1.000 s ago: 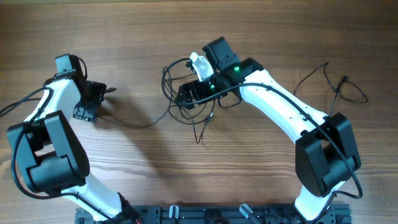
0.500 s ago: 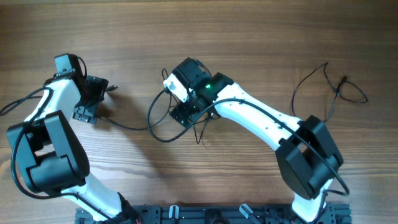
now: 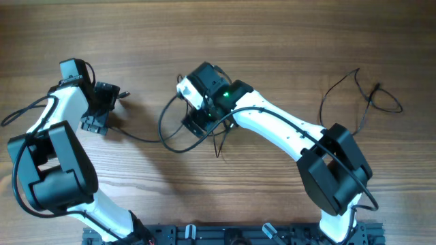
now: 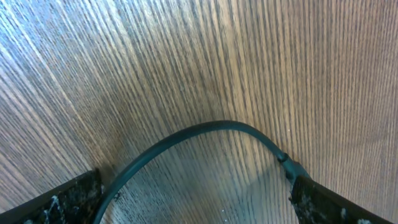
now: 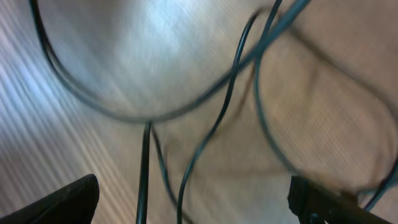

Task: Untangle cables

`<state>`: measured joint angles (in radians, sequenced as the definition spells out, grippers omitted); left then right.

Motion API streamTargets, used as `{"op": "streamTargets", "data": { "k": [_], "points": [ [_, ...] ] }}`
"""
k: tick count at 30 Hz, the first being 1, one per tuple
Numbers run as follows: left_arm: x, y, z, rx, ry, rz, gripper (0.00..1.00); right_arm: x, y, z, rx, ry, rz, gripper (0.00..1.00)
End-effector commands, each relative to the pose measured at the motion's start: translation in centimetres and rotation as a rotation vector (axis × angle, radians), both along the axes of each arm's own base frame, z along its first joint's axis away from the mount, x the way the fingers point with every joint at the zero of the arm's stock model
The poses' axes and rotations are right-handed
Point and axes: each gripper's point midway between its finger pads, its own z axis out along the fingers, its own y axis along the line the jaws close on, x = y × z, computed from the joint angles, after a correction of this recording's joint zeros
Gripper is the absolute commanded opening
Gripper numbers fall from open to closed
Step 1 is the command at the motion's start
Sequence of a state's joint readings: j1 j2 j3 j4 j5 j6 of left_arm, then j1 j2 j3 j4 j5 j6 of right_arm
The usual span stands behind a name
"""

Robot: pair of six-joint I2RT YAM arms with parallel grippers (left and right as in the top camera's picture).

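Note:
The cables are thin black cords. One tangle [image 3: 178,136] lies mid-table, and its strand runs left to my left gripper [image 3: 101,107]. In the left wrist view that gripper [image 4: 193,202] is open, and a cable [image 4: 186,132] arcs between its fingers, with the plug [image 4: 290,168] by the right finger. My right gripper [image 3: 195,122] is over the tangle. In the right wrist view it [image 5: 196,202] is open, with several blurred cable strands [image 5: 217,124] crossing between its fingers. Another cable [image 3: 360,92] lies loose at the far right.
The table [image 3: 272,41] is bare wood. Thicker black arm wires [image 3: 20,112] run by the left arm and along the right arm [image 3: 320,119]. The arm bases stand at the front edge [image 3: 225,235].
My right gripper has swung left and down over the tangle, and the cable loops have stayed in place. The left arm has stayed still.

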<state>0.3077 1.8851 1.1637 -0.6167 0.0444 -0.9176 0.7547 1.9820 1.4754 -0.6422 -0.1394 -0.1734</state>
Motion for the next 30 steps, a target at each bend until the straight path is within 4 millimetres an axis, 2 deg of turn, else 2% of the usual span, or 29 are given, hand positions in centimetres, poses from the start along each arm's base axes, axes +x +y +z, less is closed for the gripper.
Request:
{"op": "streamTargets", "data": {
  "k": [1, 3, 6, 8, 10, 11, 13, 14, 15, 16, 18, 20, 22, 26, 27, 28, 29, 30],
  "points": [
    [-0.3, -0.5, -0.7, -0.012, 0.016, -0.029, 1.0, 0.3, -2.6, -1.8, -0.155, -0.03, 0.047, 0.9],
    [-0.3, -0.6, -0.7, -0.019, 0.013, -0.031, 1.0, 1.7, -4.1, -1.7, -0.221, -0.091, -0.011, 0.75],
    [-0.3, -0.6, -0.7, -0.019, 0.014, -0.03, 1.0, 2.3, -4.0, -1.6, -0.192, -0.087, -0.031, 0.72],
    [-0.3, -0.6, -0.7, -0.019, 0.014, -0.03, 1.0, 1.2, -2.7, -1.5, -0.114, -0.027, -0.007, 0.89],
    [-0.3, -0.6, -0.7, -0.019, 0.013, -0.03, 1.0, 0.9, -1.8, -1.3, -0.066, -0.007, 0.012, 0.96],
    [-0.3, -0.6, -0.7, -0.019, 0.013, -0.03, 1.0, 1.4, -1.9, -1.2, -0.073, -0.027, 0.0, 0.98],
    [-0.3, -0.6, -0.7, -0.022, 0.012, -0.031, 1.0, 4.2, -3.0, -0.6, -0.109, -0.134, -0.161, 1.0],
    [-0.3, -0.8, -0.7, -0.029, 0.01, -0.033, 1.0, 4.5, -2.5, 0.0, -0.081, -0.138, -0.179, 0.99],
    [-0.2, -0.8, -0.7, -0.032, 0.009, -0.034, 1.0, 4.0, -1.2, 0.7, -0.025, -0.107, -0.147, 0.99],
    [-0.2, -0.8, -0.7, -0.033, 0.009, -0.034, 1.0, 2.8, 1.0, 2.0, 0.085, -0.044, -0.084, 0.99],
    [-0.2, -0.8, -0.7, -0.032, 0.009, -0.034, 1.0, 1.5, 3.9, 4.1, 0.249, 0.035, -0.017, 0.99],
    [-0.2, -0.8, -0.7, -0.032, 0.009, -0.034, 1.0, 2.1, 5.0, 5.1, 0.335, 0.063, -0.092, 0.99],
    [-0.2, -0.8, -0.7, -0.032, 0.009, -0.034, 1.0, 3.9, 4.9, 4.6, 0.358, 0.073, -0.259, 0.94],
    [0.0, -0.8, -0.6, -0.03, 0.001, -0.035, 1.0, 6.0, 4.3, 1.1, 0.321, 0.054, -0.412, 0.91],
    [0.3, -0.8, -0.6, -0.027, -0.016, -0.065, 1.0, 6.4, 4.0, -0.2, 0.302, 0.053, -0.45, 0.88],
    [1.0, -1.1, -0.4, -0.032, -0.047, -0.118, 1.0, 6.6, 4.0, -1.0, 0.296, 0.063, -0.471, 0.78],
    [2.5, -2.3, 0.2, -0.076, -0.128, -0.216, 1.0, 6.7, 4.2, -1.9, 0.3, 0.074, -0.47, 0.58],
    [3.8, -3.9, 1.1, -0.142, -0.217, -0.322, 1.0, 6.5, 4.6, -1.9, 0.315, 0.084, -0.454, 0.1]
  ]
}}
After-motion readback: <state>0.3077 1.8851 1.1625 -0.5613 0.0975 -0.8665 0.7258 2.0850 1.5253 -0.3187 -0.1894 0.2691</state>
